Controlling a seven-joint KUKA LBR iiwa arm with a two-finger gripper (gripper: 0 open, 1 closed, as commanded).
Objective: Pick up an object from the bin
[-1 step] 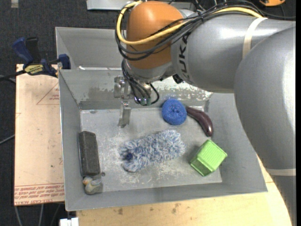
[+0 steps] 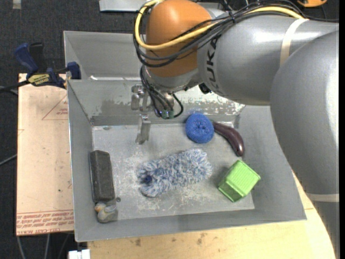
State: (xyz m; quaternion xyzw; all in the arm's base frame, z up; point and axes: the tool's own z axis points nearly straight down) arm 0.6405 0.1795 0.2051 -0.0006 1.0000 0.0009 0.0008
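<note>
Toward the far left of the floor of the grey metal bin (image 2: pixel 81 161), the gripper (image 2: pixel 143 138) hangs below the orange cover (image 2: pixel 172 31) on the wrist of the silver arm (image 2: pixel 259 53), which comes in from the right with yellow and black cables (image 2: pixel 141 23) looped round the cover. It is low over a bare patch of floor and nothing can be seen in its grasp; whether the pincer stands wide or narrow cannot be told from this angle. Nearest to it on the right lies a round blue scrubber (image 2: pixel 199 128), apart from it. Just right of the scrubber lies a curved dark purple thing shaped like an aubergine (image 2: pixel 230 138). Nearer than the gripper, about the middle of the floor, lies a fluffy blue-and-white duster (image 2: pixel 172 171), stretched from near left to far right, with pale fluff scattered round it. At the near right stands a bright green cube (image 2: pixel 239 181), tilted on the floor. Along the left side lies a long dark grey block (image 2: pixel 101 176), running near to far, and a small grey lump (image 2: pixel 106 212) sits at its near end, touching it or just beside it.
</note>
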